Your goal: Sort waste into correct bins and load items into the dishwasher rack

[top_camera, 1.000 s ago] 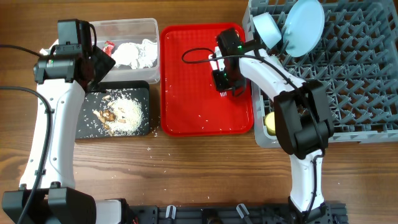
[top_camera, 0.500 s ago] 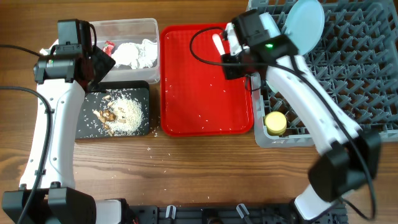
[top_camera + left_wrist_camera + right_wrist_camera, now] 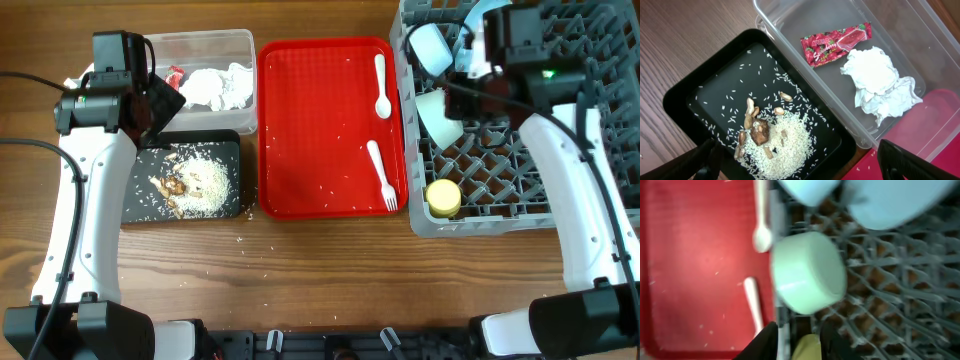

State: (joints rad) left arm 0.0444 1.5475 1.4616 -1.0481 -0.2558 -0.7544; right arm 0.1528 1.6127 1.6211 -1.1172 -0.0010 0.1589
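Left end effector [image 3: 797, 152], wide and empty, hangs over the shallow black tray [image 3: 710, 100] holding loose white rice [image 3: 787, 142]; right end effector [image 3: 799, 332], parted and empty, over the grey pegged plastic crate [image 3: 500, 190], small light blue bowl [image 3: 438, 115] at its 9 o'clock

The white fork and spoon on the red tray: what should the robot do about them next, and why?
Probably move the right gripper, open and empty above the dishwasher rack, over to the red tray and down onto the spoon, the nearer utensil. The bowls and yellow cup already sit in the rack; spoon and fork lie outside it.
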